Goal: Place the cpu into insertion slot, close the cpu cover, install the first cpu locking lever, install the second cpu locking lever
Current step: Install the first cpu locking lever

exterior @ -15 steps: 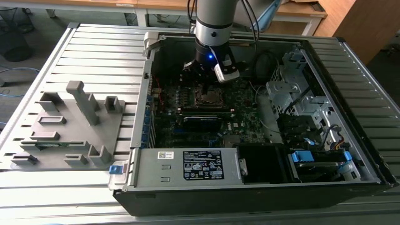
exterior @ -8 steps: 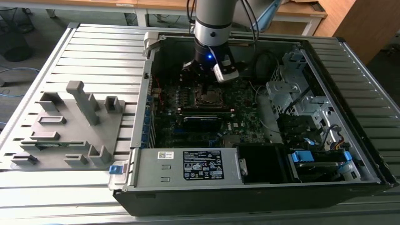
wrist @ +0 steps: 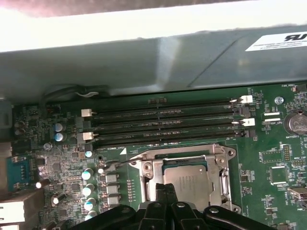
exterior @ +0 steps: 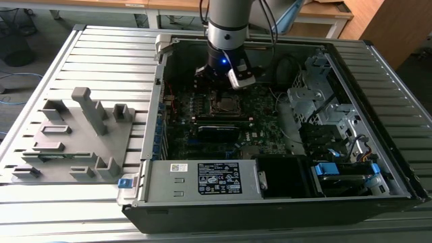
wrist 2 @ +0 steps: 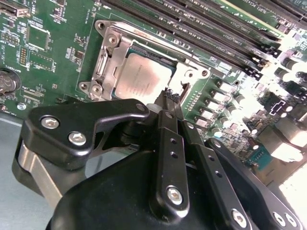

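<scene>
Claw (wrist 2: 168, 96): fingers together, nothing seen between them; tip just above the slot's edge.
Cpu (wrist 2: 144, 79): flat in the slot, face showing through the cover window.
Cover (wrist 2: 187, 72): lying down over the cpu.
Slot (wrist: 144, 167): on the board, just beside the memory slots (wrist: 163, 127).
Case (exterior: 270, 202): open, lying on the counter (exterior: 101, 55).

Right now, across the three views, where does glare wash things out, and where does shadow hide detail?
First wrist view: the strip above the case is blown out white. Second wrist view: the board bleaches to white at one edge, and the tool is a dark mass in front. Exterior view: shadow fills the case, dimming the board.
</scene>
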`<state>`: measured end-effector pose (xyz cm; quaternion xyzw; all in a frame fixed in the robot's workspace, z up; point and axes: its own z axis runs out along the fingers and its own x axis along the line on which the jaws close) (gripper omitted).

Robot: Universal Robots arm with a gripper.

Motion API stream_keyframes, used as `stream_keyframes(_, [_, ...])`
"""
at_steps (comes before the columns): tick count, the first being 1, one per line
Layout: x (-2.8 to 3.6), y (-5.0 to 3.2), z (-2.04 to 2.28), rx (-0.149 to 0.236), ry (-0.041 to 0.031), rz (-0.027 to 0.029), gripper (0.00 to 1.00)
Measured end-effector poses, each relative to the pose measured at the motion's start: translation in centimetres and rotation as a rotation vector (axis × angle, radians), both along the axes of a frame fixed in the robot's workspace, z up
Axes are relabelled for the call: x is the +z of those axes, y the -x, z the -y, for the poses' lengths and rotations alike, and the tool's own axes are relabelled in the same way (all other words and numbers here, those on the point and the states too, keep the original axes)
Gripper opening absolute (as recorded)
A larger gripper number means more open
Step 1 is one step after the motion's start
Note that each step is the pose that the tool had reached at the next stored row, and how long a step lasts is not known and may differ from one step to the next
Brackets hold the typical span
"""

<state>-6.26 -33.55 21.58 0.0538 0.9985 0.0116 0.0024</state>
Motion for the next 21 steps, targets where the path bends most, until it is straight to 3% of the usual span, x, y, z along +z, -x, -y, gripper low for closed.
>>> stream_keyframes(11, [0.09,0.35,0.01,0.000,0.0001,-0.0001,0.11])
stream_keyframes(21, [0.85,0.34,0.00,0.000,0.0000,0.0000,0.11])
